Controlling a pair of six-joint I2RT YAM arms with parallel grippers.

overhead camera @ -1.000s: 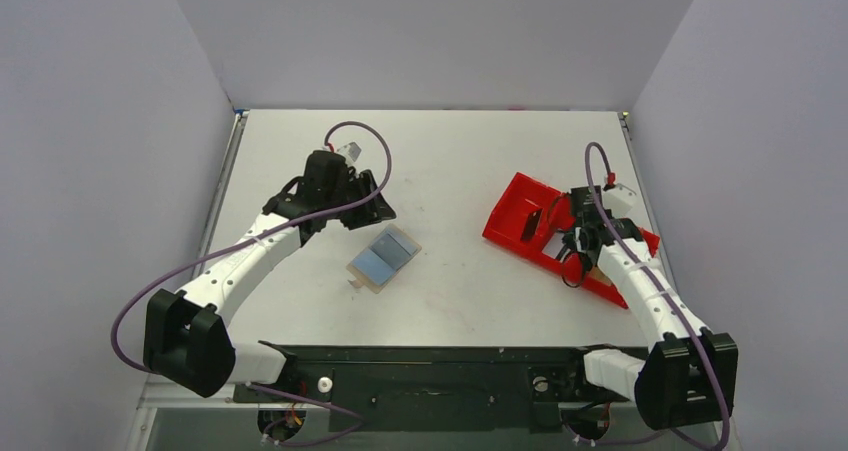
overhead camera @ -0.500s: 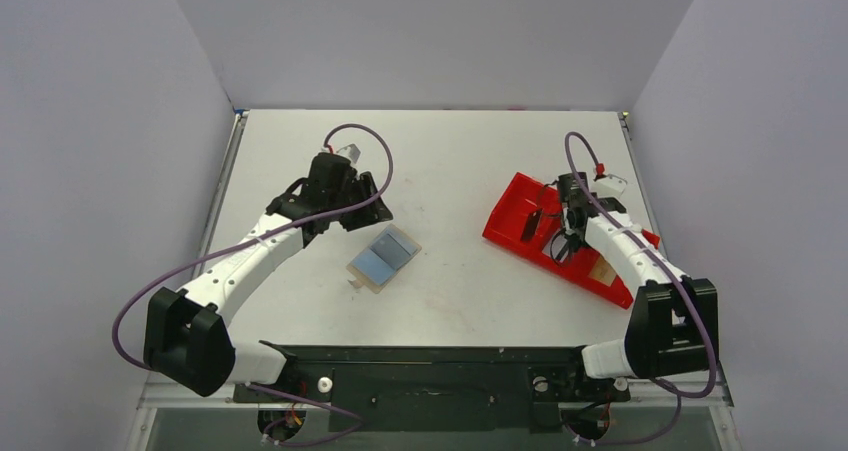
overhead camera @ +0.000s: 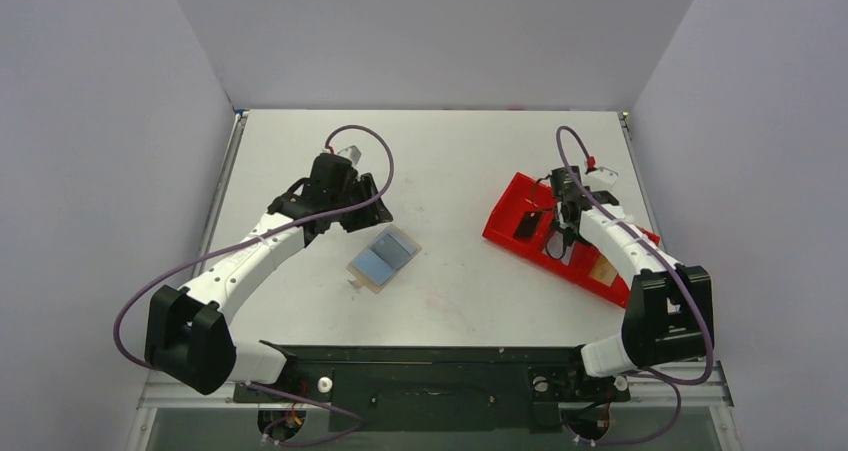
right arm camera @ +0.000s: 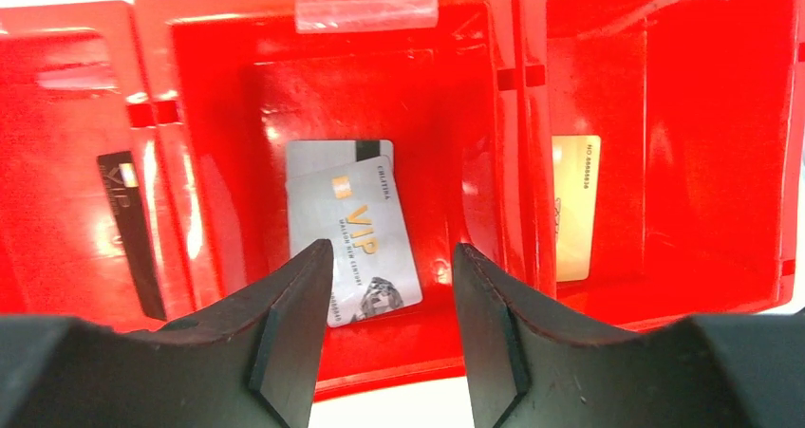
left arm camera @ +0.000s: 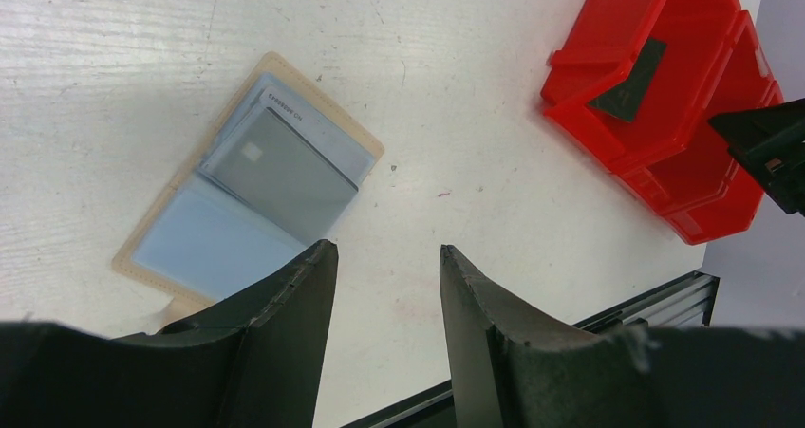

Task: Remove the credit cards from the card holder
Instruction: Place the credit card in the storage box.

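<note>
The tan-brown card holder (overhead camera: pixel 384 257) lies open and flat on the table. In the left wrist view (left arm camera: pixel 371 148) it shows a grey card (left arm camera: pixel 285 176) in one half and a light blue card (left arm camera: pixel 204 248) in the other. My left gripper (overhead camera: pixel 367 209) hovers just beyond the holder's far-left side, open and empty (left arm camera: pixel 384 248). My right gripper (overhead camera: pixel 563 231) is open and empty (right arm camera: pixel 391 248) above the middle compartment of the red tray (overhead camera: pixel 505 233), over a silver VIP card (right arm camera: pixel 356 229).
The red tray (right arm camera: pixel 456 86) also holds a black card (right arm camera: pixel 128 229) in its left compartment and a gold card (right arm camera: pixel 574 210) in its right one. The tray shows in the left wrist view (left arm camera: pixel 664 115). Grey walls close in the table on three sides.
My right arm has swung left and farther back over the tray, uncovering the gold card at its near end. My left arm and the holder have barely moved.
</note>
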